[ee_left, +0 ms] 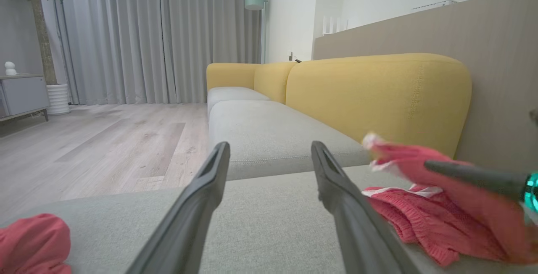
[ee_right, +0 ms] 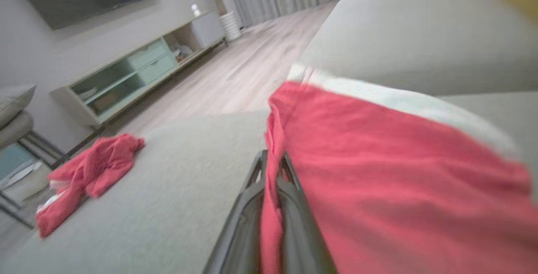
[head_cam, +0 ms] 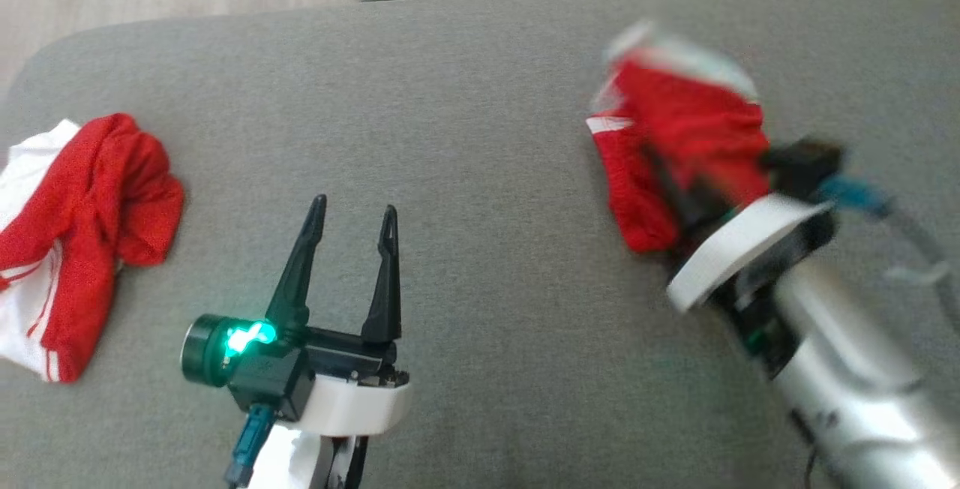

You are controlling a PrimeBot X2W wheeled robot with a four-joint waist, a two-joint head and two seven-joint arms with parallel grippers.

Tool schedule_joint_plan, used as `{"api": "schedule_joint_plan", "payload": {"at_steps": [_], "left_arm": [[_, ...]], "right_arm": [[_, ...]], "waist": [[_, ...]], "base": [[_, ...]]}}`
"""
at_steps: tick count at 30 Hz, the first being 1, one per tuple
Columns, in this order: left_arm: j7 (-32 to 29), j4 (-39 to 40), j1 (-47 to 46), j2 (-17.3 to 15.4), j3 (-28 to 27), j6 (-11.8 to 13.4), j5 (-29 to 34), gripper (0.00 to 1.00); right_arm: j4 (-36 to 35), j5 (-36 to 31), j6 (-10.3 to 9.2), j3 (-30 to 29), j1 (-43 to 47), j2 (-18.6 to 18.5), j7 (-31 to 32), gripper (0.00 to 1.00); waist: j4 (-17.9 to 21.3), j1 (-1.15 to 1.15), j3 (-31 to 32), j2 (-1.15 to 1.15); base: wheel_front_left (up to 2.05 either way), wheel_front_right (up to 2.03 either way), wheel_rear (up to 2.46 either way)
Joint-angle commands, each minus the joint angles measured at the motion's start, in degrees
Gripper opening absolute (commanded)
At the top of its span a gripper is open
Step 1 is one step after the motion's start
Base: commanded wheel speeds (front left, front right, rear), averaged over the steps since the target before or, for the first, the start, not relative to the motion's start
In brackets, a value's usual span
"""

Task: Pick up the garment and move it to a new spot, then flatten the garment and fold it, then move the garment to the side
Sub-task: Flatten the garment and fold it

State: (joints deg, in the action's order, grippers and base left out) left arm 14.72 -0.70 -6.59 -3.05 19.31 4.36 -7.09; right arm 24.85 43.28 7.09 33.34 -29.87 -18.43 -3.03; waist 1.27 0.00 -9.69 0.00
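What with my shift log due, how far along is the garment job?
Done: the right gripper is shut on the red garment. In hand: it is being folded over, partly raised off the grey cushion. Left: finishing the fold, moving aside; the left gripper is open.

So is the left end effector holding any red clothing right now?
No, the left end effector has its two fingers spread apart over the grey cushion with nothing between them.

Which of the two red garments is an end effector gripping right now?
The right-hand garment, pinched in the shut right end effector. The left-hand garment lies loose near the cushion's left edge, untouched.
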Motion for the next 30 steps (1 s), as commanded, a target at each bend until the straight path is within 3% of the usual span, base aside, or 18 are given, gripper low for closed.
{"api": "schedule_joint_plan", "payload": {"at_steps": [1, 2, 5, 8, 10, 12, 15, 19, 23, 30], "left_arm": [[0.28, 1.50, -0.56, 0.00, -1.30, -0.36, 0.12, 1.00], [0.28, 1.42, -0.50, 0.03, -1.20, -0.31, 0.10, 1.00], [0.28, 1.50, -0.04, 0.09, -1.43, 0.23, -0.45, 1.00], [0.28, 1.86, 0.95, 0.12, -2.03, 0.72, -1.26, 1.00], [0.28, 1.98, 1.40, 0.13, -2.35, 0.90, -1.53, 1.00], [0.28, 2.18, 2.52, 0.14, -3.11, 1.30, -2.50, 1.00], [0.28, 2.59, 4.22, 0.15, -3.97, 1.81, -3.62, 1.00], [0.28, 3.53, 7.41, 0.16, -5.25, 2.08, -4.55, 1.00], [0.28, 1.59, 12.40, 0.16, -6.41, 1.90, -4.95, 1.00], [0.28, -3.25, 15.58, 0.14, -7.58, 1.83, 0.32, 1.00]], "right_arm": [[-0.27, -1.68, 0.40, 1.03, 0.97, 0.72, -0.54, 0.83], [1.02, -2.51, 0.40, 0.63, 1.55, 1.53, -1.36, 1.00], [2.33, -4.32, 0.40, -2.32, 2.65, 3.14, -6.95, 1.00], [2.03, -7.76, 0.40, -7.58, 4.41, 2.10, -11.05, 1.00], [1.63, -9.65, 0.40, -9.78, 5.40, 1.63, -11.55, 1.00], [0.00, -13.09, 0.40, -15.76, 8.07, 1.71, -11.88, 1.00], [-4.83, -17.57, 0.40, -23.85, 14.61, 3.60, -11.94, 1.00], [-9.62, -19.58, 0.40, -29.60, 24.51, 7.42, -11.95, 1.00], [-13.21, -22.85, 0.40, -31.14, 32.48, 9.73, -11.96, 1.00], [-15.00, -29.25, 0.40, -29.39, 37.49, 11.67, -11.96, 1.00]], "waist": [[-0.92, 0.00, 0.31, 0.00], [-1.32, 0.00, 0.46, 0.00], [-2.21, 0.00, 1.05, 0.00], [-2.73, 0.00, 2.21, 0.00], [-2.82, 0.00, 2.81, 0.00], [-2.91, 0.00, 4.04, 0.00], [-3.27, 0.00, 6.48, 0.00], [-3.71, 0.00, 10.17, 0.00], [-3.47, 0.00, 13.45, 0.00], [-2.22, 0.00, 15.28, 0.00]], "base": [[0.00, 0.00, 0.00], [0.00, 0.00, 0.00], [0.00, 0.00, 0.00], [0.00, 0.00, 0.00], [0.00, 0.00, 0.00], [0.00, 0.00, 0.00], [0.00, 0.00, 0.00], [0.00, 0.00, 0.00], [0.00, 0.00, 0.00], [0.00, 0.00, 0.00]]}}
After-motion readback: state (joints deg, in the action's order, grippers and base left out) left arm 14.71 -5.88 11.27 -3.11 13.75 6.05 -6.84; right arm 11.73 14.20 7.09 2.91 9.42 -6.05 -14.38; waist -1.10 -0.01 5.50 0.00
